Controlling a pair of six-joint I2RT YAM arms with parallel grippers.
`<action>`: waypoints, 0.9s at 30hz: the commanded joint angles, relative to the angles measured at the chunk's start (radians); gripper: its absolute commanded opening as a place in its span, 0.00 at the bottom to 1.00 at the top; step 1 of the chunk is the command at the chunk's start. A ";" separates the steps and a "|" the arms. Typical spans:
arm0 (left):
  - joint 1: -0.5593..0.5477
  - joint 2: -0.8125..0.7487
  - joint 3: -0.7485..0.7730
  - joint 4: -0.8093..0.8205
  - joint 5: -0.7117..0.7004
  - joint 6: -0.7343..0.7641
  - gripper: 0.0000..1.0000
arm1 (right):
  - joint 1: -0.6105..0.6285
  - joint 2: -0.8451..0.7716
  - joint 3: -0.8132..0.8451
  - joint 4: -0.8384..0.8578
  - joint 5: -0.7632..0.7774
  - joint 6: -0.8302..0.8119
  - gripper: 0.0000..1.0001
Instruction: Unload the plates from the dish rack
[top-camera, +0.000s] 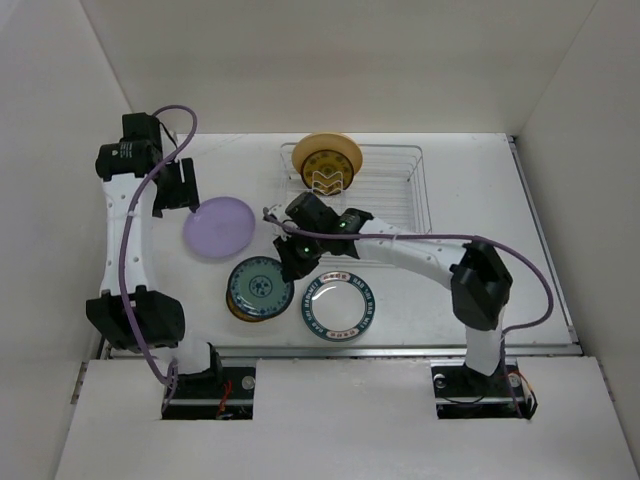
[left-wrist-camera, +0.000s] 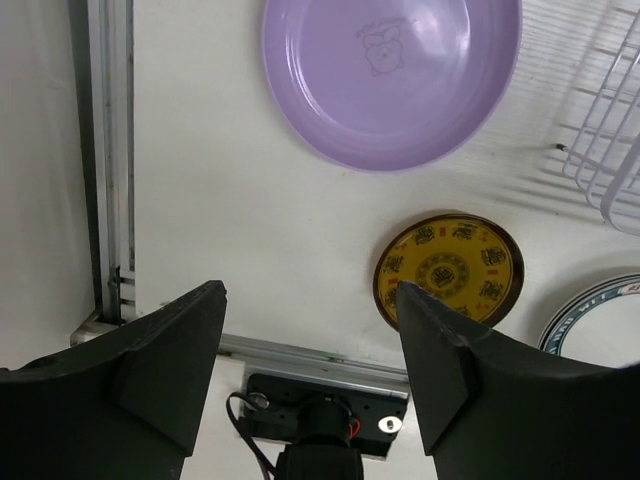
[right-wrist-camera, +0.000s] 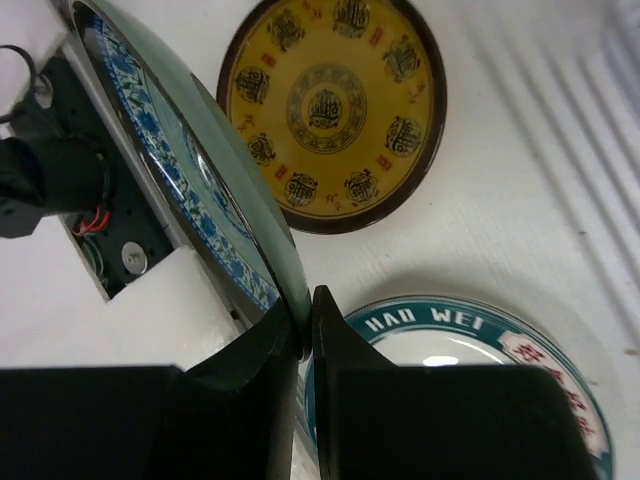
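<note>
The wire dish rack (top-camera: 392, 190) stands at the back centre with a tan-yellow plate (top-camera: 327, 160) upright in its left end. My right gripper (top-camera: 296, 262) is shut on the rim of a teal-centred plate (top-camera: 260, 286), holding it just over a small yellow-orange plate (right-wrist-camera: 330, 110) on the table. In the right wrist view the fingers (right-wrist-camera: 330, 345) pinch the teal plate's (right-wrist-camera: 190, 170) edge. A lilac plate (top-camera: 218, 227) lies flat to the left. My left gripper (top-camera: 178, 190) is open and empty beside the lilac plate's far-left edge.
A white plate with a teal lettered rim (top-camera: 340, 305) lies on the table right of the held plate, and also shows in the right wrist view (right-wrist-camera: 470, 370). White walls close in at left, back and right. A metal rail (top-camera: 330, 350) runs along the table's near edge.
</note>
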 joint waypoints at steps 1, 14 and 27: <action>-0.006 -0.072 -0.037 0.013 -0.002 -0.005 0.66 | 0.011 0.053 0.066 0.037 -0.005 0.082 0.00; -0.006 -0.132 -0.059 0.022 -0.011 0.013 0.70 | 0.021 0.269 0.195 -0.051 0.099 0.101 0.46; -0.006 -0.149 -0.054 0.019 -0.011 0.047 0.70 | 0.070 0.119 0.215 -0.174 0.257 0.111 0.67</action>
